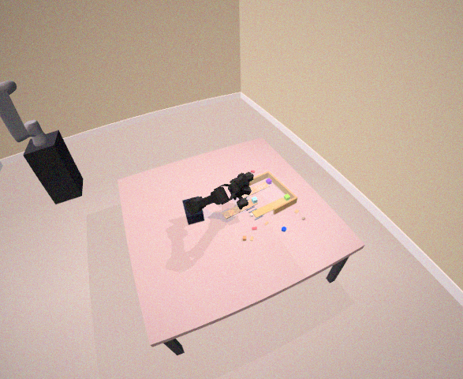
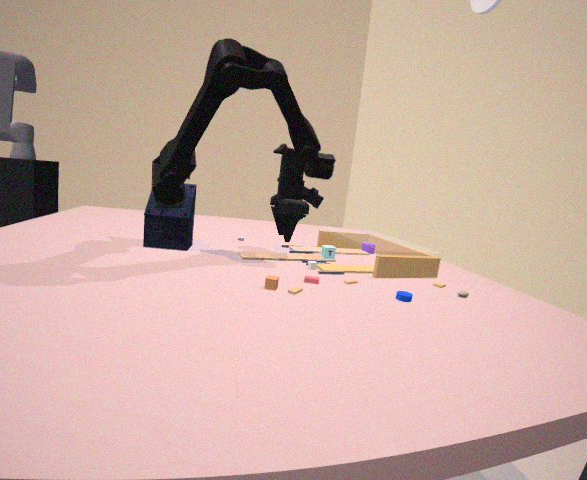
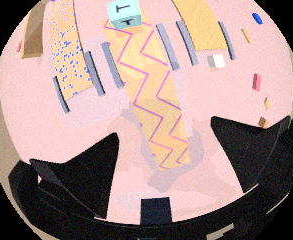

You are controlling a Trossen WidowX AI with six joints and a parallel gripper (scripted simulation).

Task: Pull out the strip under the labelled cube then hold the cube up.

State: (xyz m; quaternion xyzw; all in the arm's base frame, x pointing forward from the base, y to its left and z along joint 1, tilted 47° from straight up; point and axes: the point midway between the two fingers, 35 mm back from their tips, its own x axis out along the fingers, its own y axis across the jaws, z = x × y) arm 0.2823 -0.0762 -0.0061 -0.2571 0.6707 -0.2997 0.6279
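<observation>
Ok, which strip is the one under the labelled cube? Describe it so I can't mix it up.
Start at the open wooden frame on the pink table; three tan strips run out of it toward the arm's base. The middle strip, under the open claw, carries the pale cyan cube. It alone has pink zigzags; one neighbour has blue specks, the other is plain.

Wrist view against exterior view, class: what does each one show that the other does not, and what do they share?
Only the wrist view shows the patterns: a pink zigzag strip with the labelled cube at its far end, a blue-speckled strip beside it, and the fingers spread wide apart with nothing between them.

Only the exterior view shows the whole arm, its base, the wooden tray, and the gripper raised above the table.

Both show the cube, the strips and small scattered blocks.
</observation>
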